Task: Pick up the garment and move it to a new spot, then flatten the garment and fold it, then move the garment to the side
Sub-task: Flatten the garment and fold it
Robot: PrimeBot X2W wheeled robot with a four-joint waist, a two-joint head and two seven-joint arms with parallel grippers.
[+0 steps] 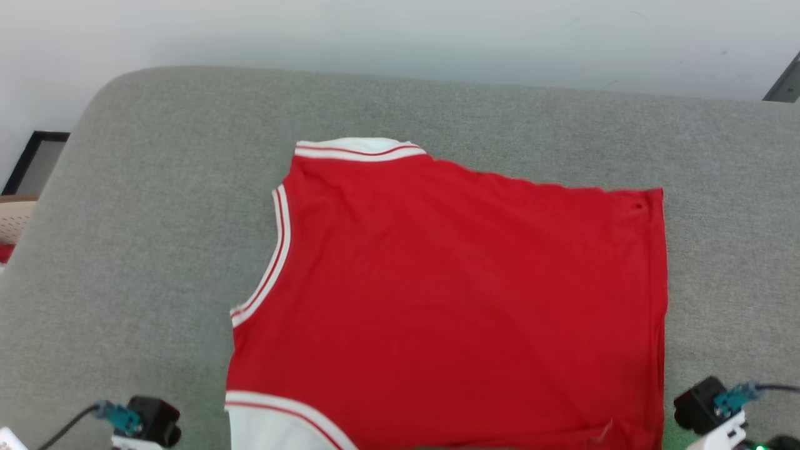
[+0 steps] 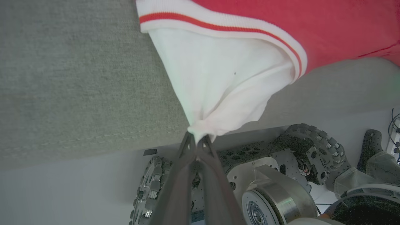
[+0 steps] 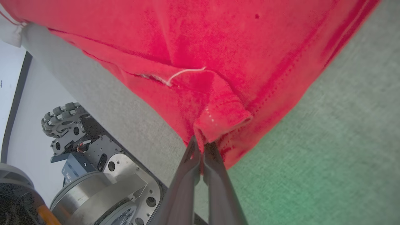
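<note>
Near edge of grey cloth-covered counter (image 1: 156, 187): large red jersey shirt (image 1: 450, 300) lies spread nearly flat. My left jaws pinch its white sleeve (image 2: 225, 78), right jaws its red hem corner (image 3: 225, 118). Flattening approx. done, I judge; folding & moving aside remain.

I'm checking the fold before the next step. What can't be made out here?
- The garment's underside: head view, pressed against the grey cushion.
- Its near hem: head view, cut off by the bottom edge.
- How much cloth the left gripper and right gripper pinch: wrist views, bunched fabric hides the contact.
</note>
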